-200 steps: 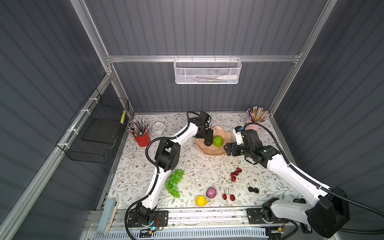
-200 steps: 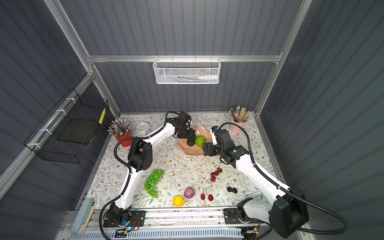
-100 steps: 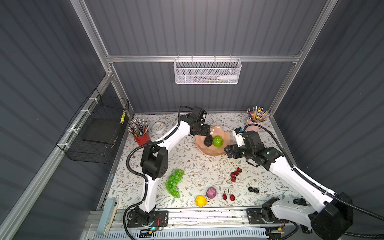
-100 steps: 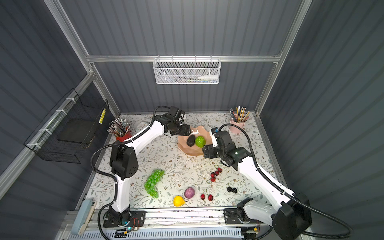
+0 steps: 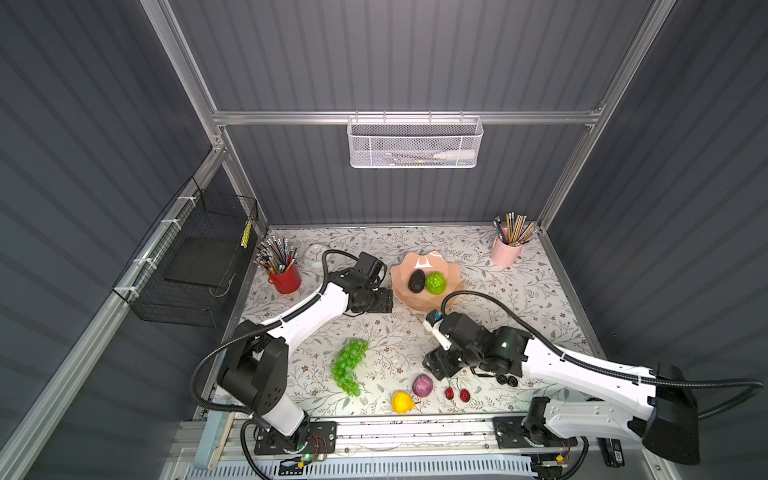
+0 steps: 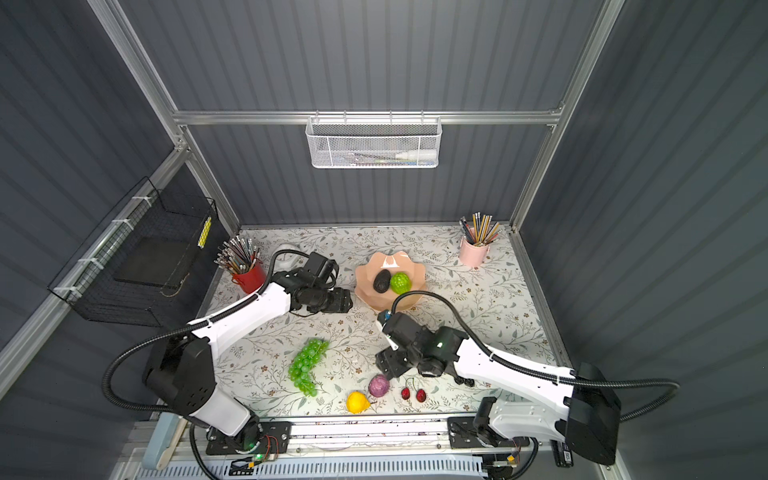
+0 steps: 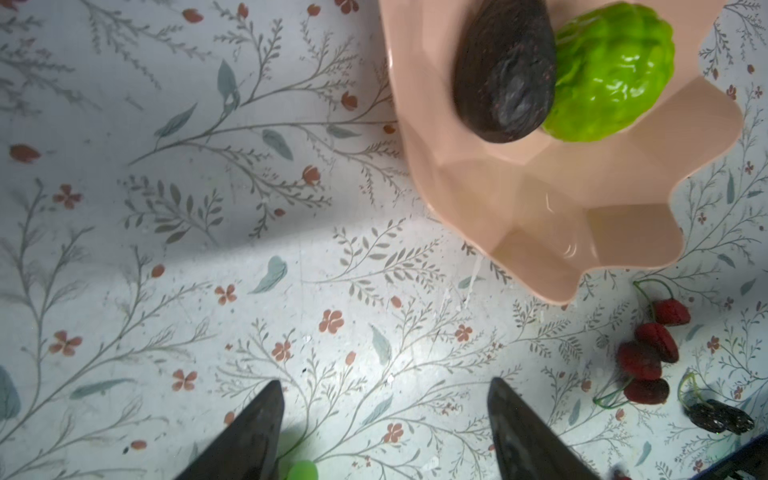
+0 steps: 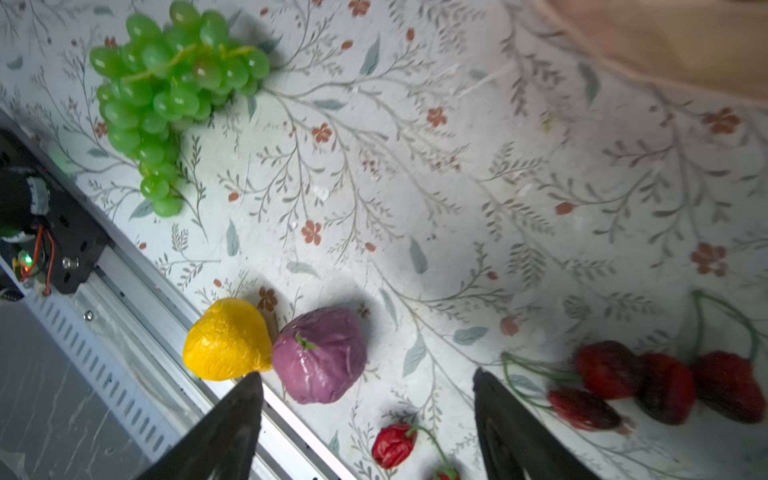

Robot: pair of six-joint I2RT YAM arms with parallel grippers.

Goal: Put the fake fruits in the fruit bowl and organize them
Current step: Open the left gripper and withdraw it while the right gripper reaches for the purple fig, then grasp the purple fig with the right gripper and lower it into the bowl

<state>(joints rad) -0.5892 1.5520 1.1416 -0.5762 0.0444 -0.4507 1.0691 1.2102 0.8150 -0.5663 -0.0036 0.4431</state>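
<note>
Left wrist view shows the fruit bowl [image 7: 540, 199] holding two fruits, the black avocado [image 7: 505, 70] touching the bumpy lime-green ball [image 7: 611, 70]. The left gripper [image 7: 385, 382] hovers beside the bowl over the table [image 7: 166, 249], fingers apart and empty. In the right wrist view the right gripper [image 8: 366, 374] hangs low by the purple fruit [image 8: 320, 353] and yellow lemon [image 8: 226, 338], jaws spread, nothing held. Outside the bowl lie the grape bunch [image 5: 348, 368], lemon, purple fruit, red cherries [image 8: 665, 386] and dark cherries [image 5: 508, 380]. I judge the task roughly a quarter done, with most picks remaining
</note>
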